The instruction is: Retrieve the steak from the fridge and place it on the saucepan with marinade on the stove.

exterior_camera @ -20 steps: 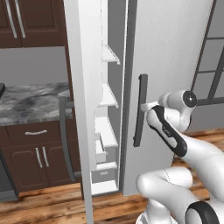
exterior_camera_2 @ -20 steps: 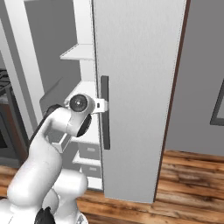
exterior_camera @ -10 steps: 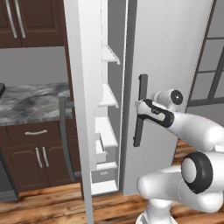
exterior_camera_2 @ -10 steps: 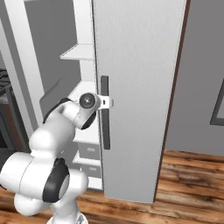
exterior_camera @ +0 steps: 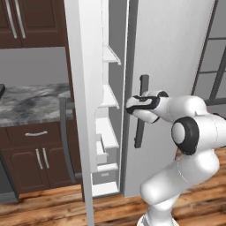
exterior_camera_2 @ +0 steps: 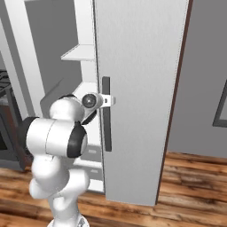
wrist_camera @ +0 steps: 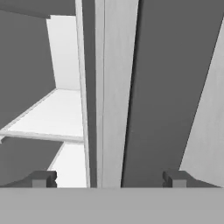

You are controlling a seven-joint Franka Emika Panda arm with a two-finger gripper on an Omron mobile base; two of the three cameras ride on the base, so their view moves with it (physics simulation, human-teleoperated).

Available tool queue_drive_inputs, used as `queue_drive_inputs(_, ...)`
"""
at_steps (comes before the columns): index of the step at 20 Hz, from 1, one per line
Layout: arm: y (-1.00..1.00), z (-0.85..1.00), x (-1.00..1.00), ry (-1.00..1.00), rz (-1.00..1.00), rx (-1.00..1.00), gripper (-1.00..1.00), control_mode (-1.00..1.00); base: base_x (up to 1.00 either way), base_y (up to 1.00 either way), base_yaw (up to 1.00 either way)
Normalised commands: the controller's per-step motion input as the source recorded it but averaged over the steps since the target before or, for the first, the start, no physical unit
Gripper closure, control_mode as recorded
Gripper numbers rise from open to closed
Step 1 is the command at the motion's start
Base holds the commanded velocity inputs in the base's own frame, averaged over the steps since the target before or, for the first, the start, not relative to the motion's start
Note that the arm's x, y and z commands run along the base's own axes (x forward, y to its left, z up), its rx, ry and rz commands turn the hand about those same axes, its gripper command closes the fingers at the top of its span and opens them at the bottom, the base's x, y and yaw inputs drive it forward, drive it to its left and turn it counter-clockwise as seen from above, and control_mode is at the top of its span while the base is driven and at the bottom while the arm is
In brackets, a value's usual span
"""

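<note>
Your two-finger gripper has its jaws spread wide and holding nothing: in the hand view the two small dark fingertips stand far apart at the bottom, and between them run the pale front face of the tall silver-grey fridge's right door, near its edge, and its broad dark bar handle, seen close up. Just to one side of the jaws lies the white interior with its flat shelves; to the other side is the grey outer face of that door. From the left base view the gripper sits at the inner edge of the door, level with the upper part of the dark vertical bar handle, which is right in front of the hand on the outer face. Whether a finger touches the door edge you cannot tell from these pictures. Farther out, the other door stands swung open with its own dark handle, and white door bins show in the gap. Beyond that are a grey marbled countertop and dark brown wooden cabinets. Judging progress: the fridge is only partly opened, so you are in the door-opening step. The steak is not visible on any shelf you can see; it presumably sits deeper inside. A sliver of the dark stove shows well apart from the jaws. Finding, grasping, carrying and placing the meat all remain.
</note>
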Motion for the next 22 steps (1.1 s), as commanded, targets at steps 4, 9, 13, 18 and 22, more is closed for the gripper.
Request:
queue_drive_inputs(4,-0.02,-0.25,0.82,-0.02,0.00,0.00,-1.00,-1.00,0.00,0.00,0.00)
queue_drive_inputs(9,-0.07,-0.27,0.84,-0.01,0.00,0.00,1.00,-1.00,0.00,0.00,0.00)
queue_drive_inputs(13,0.00,0.00,0.68,0.09,0.00,0.00,1.00,-1.00,0.00,0.00,0.00)
queue_drive_inputs(18,-0.30,0.19,0.02,0.30,0.00,0.00,1.00,-1.00,0.00,0.00,0.00)
queue_drive_inputs(22,-0.22,0.74,-0.39,0.40,0.00,0.00,1.00,-1.00,0.00,0.00,0.00)
